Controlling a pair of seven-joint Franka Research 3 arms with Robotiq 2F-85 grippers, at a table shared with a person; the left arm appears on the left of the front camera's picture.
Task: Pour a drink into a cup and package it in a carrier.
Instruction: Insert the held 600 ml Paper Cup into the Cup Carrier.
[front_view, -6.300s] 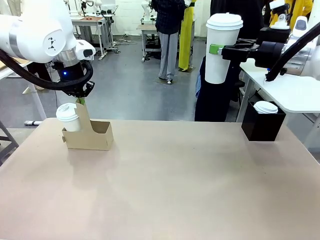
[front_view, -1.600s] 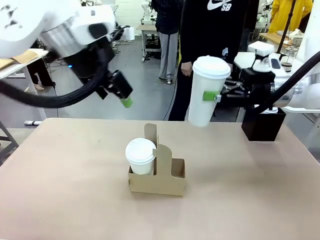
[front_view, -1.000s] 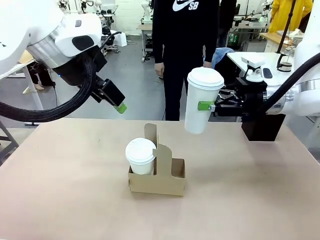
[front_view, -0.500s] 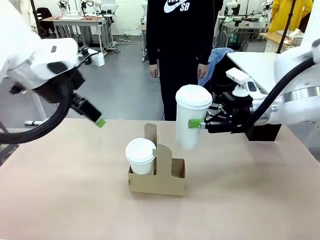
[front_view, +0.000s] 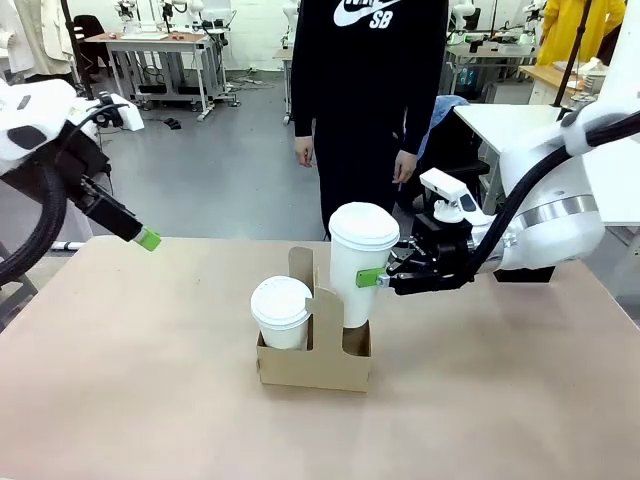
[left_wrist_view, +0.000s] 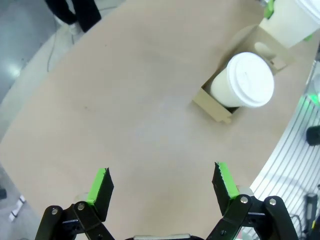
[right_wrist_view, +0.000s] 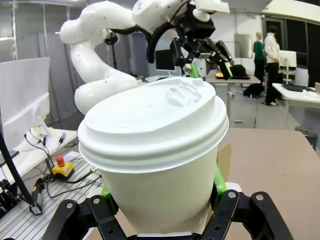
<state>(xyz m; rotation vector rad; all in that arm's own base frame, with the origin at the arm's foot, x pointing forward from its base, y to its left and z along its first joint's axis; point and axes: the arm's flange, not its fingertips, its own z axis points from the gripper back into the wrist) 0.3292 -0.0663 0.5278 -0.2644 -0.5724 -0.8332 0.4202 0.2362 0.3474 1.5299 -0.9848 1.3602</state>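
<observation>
While half a second ago higher, right fingers (front_view: 372, 279) grasping cup (front_view: 359, 262), now being lowered into carrier (front_view: 314, 358); left fingers (left_wrist_view: 161, 182) released.

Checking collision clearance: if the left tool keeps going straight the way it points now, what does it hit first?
Likely bare table. The left tool, open and empty, looks down at plain tabletop; the carrier with its lidded cup sits off to one side of that line. Depth is unclear.

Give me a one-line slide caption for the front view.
Right gripper lowers a lidded white cup into the cardboard carrier's empty slot beside a shorter cup; left gripper hangs open.
</observation>
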